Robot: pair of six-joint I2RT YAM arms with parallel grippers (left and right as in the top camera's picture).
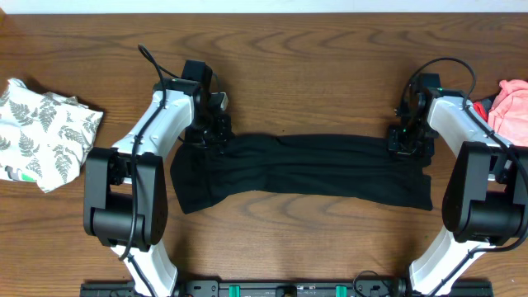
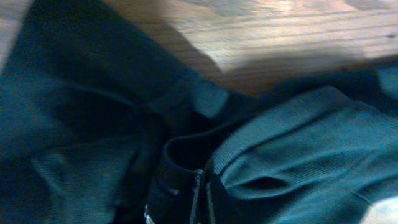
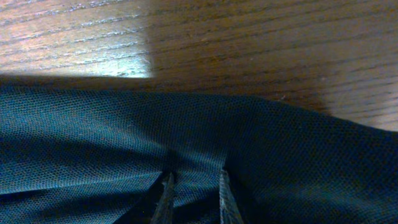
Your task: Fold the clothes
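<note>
A black garment [image 1: 301, 172] lies spread lengthwise across the middle of the wooden table, rumpled at its left end. My left gripper [image 1: 216, 136] sits on its upper left corner. In the left wrist view the left gripper [image 2: 202, 199] has its jaws pressed together with a ridge of the dark cloth [image 2: 298, 143] pinched between them. My right gripper [image 1: 408, 144] is at the garment's upper right end. In the right wrist view the right gripper [image 3: 196, 190] has its fingers a little apart, with the black fabric [image 3: 93, 143] under them, not pinched, and creases running out from the tips.
A white fern-print garment [image 1: 41, 132] lies crumpled at the table's left edge. A pink garment [image 1: 511, 107] lies at the right edge, just beyond the right arm. Bare wooden table [image 1: 305, 74] stretches behind the black garment.
</note>
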